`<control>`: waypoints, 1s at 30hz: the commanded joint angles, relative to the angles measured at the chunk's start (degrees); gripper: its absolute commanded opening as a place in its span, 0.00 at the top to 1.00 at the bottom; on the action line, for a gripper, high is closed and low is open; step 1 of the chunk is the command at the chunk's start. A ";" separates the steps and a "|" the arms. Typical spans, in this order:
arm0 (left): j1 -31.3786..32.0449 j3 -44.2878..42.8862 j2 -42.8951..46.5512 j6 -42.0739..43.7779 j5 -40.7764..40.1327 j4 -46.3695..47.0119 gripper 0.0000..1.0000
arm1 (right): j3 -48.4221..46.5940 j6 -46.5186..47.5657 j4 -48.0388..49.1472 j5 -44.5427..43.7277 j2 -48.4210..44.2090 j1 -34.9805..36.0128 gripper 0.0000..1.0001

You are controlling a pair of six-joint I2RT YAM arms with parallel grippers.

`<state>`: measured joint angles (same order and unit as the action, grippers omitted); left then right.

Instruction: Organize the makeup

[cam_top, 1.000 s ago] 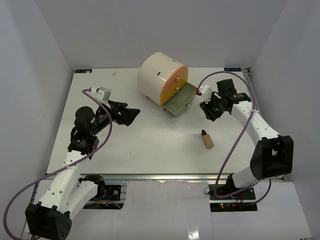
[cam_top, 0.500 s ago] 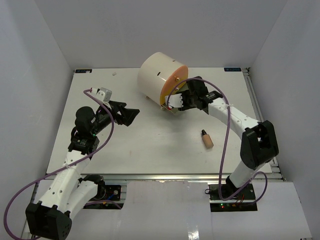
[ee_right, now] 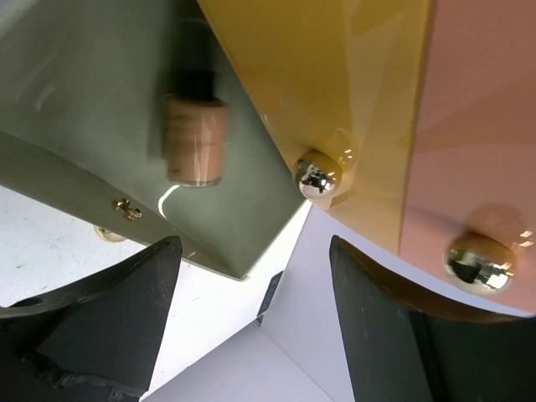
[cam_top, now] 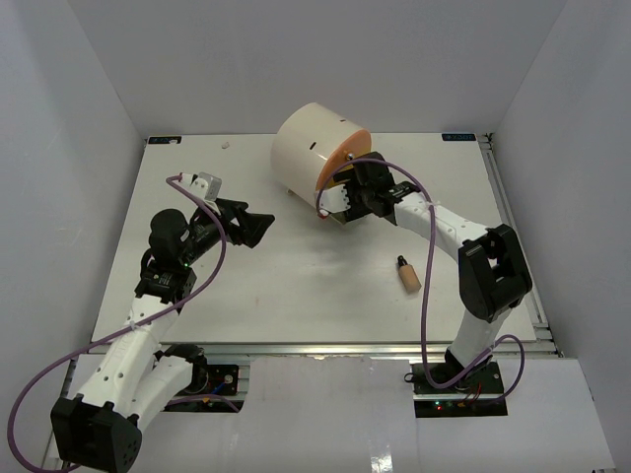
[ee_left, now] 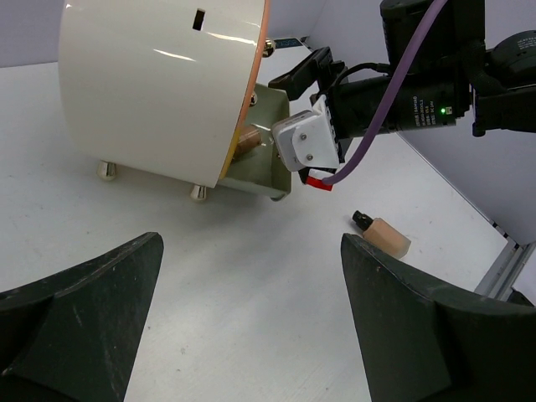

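One tan bottle with a black cap (cam_top: 408, 275) lies on the white table right of centre; it also shows in the left wrist view (ee_left: 383, 236). A second tan bottle (ee_right: 194, 138) lies inside the open olive-green drawer (ee_right: 100, 100), blurred. My right gripper (ee_right: 251, 322) is open and empty, just in front of that drawer and the orange-yellow drawer fronts; from above it (cam_top: 347, 181) sits at the box's face. My left gripper (cam_top: 260, 228) is open and empty over the table's left part, and its wrist view (ee_left: 251, 244) looks toward the box. Jars and compacts are out of view.
The big cream cylindrical box (cam_top: 314, 150) stands on small feet at the back centre, its drawer (cam_top: 345, 209) pulled out. Gold knobs (ee_right: 318, 173) stick out of the drawer fronts. The right arm's purple cable (cam_top: 426, 296) loops above the bottle on the table.
My right gripper has swung left from the table's right side to the open drawer at the box's face. The left arm and the bottle on the table have not moved.
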<state>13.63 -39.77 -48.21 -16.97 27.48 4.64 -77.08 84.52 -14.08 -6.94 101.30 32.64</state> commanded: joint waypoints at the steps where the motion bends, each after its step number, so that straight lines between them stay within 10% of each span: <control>1: 0.08 1.06 0.23 0.22 1.89 1.55 0.02 | 0.82 -2.94 3.72 -0.54 -3.85 0.14 0.22; 5: 0.08 1.42 -1.63 -1.69 8.03 5.06 0.02 | 2.58 -12.67 3.24 1.05 -9.98 -0.45 0.24; 13: 7.03 0.00 -10.08 -6.23 12.02 6.27 0.08 | 11.41 -66.66 -6.01 28.37 -25.54 -19.48 0.39; 23: 38.21 -15.63 -32.57 -19.96 -19.04 -3.48 0.41 | 25.60 -77.57 -6.62 53.84 -31.21 -47.89 0.22; 30: 47.51 -42.45 -57.96 -31.77 -34.63 -22.53 0.27 | 27.65 -77.81 -5.63 53.66 -37.69 -52.15 0.21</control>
<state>58.35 -69.39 -96.82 -39.55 5.06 -4.05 -49.36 8.59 -22.12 42.38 67.66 -18.28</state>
